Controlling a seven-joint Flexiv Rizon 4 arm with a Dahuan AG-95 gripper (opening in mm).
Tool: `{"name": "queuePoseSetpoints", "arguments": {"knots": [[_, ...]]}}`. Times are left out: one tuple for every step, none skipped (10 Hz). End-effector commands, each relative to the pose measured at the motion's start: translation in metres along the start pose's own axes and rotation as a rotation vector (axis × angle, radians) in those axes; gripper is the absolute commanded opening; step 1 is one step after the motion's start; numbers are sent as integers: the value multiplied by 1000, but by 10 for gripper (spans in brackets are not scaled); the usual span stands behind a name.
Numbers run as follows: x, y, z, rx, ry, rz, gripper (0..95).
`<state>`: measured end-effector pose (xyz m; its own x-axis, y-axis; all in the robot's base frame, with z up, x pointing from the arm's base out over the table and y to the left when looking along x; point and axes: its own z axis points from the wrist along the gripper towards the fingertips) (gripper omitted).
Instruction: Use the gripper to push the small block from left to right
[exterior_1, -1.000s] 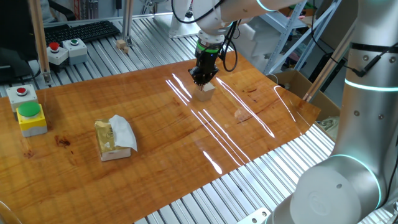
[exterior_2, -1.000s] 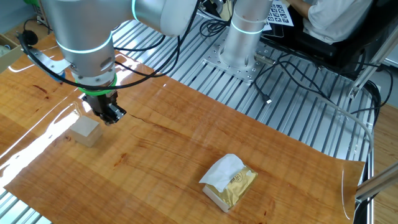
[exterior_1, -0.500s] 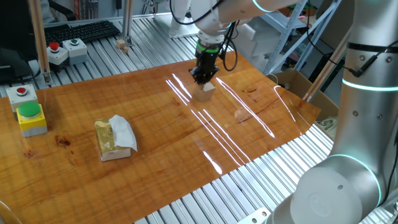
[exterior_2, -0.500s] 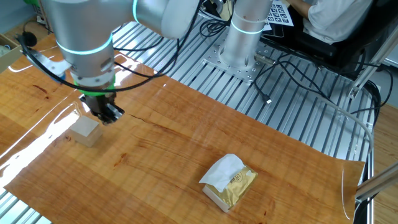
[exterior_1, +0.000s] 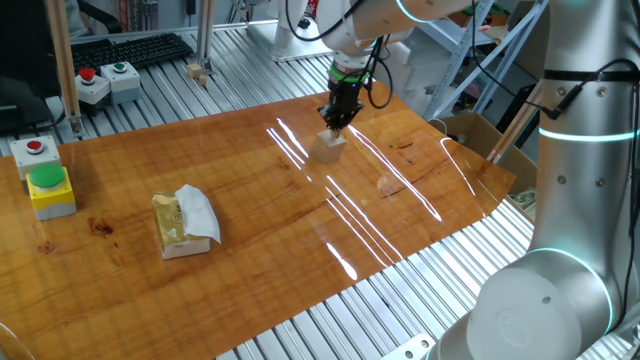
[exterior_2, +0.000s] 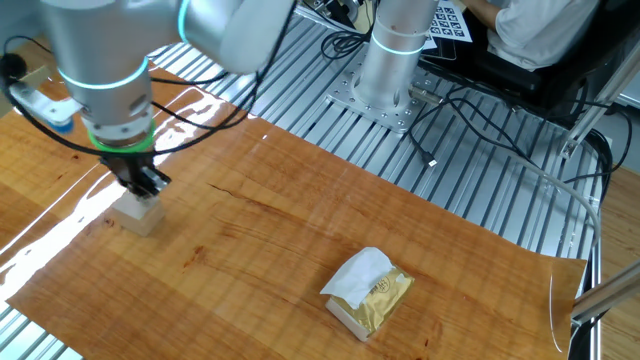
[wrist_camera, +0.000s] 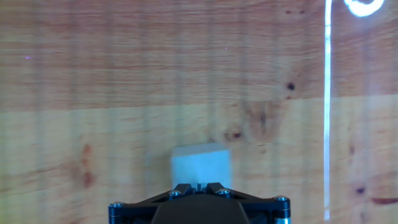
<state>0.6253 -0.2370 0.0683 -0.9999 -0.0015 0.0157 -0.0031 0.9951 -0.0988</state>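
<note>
The small block (exterior_1: 329, 146) is a pale beige wooden cube on the glossy wooden tabletop. It also shows in the other fixed view (exterior_2: 138, 214) and in the hand view (wrist_camera: 200, 164). My gripper (exterior_1: 334, 118), black with a green ring, hangs tip-down just behind and above the block. In the other fixed view the gripper (exterior_2: 141, 189) stands right over the block's top. In the hand view the gripper (wrist_camera: 198, 185) has its two fingertips pressed together with nothing between them, right at the block's near edge.
A yellowish box with white tissue (exterior_1: 184, 222) lies on the table's left part. A yellow and green button box (exterior_1: 48, 188) sits at the left edge. Two tiny tan cubes (exterior_1: 196, 71) rest on the metal slats behind. A second arm (exterior_1: 585, 190) stands at the right.
My gripper has moved across from one side of the block to right over and behind it, still shut. The block has not visibly moved.
</note>
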Motion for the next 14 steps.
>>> {"name": "queuePoseSetpoints", "arguments": {"knots": [[-4, -9, 4, -4, 4, -6, 0], [-6, -15, 6, -4, 4, -16, 0], [-7, -19, 6, -5, 4, -20, 0], [-9, -25, 4, -4, 6, -27, 0], [-10, -29, 2, -5, 7, -32, 0], [-10, -31, 2, -6, 9, -37, 0], [-11, -34, 3, -5, 6, -46, 0], [-11, -38, 5, -10, 8, -51, 0], [-11, -39, 5, -10, 8, -51, 0], [-11, -39, 6, -13, 11, -54, 0], [-11, -39, 6, -14, 11, -53, 0], [-11, -38, 9, -16, 12, -54, 0], [-12, -37, 11, -16, 12, -55, 0], [-12, -36, 15, -15, 11, -55, 0]]}}
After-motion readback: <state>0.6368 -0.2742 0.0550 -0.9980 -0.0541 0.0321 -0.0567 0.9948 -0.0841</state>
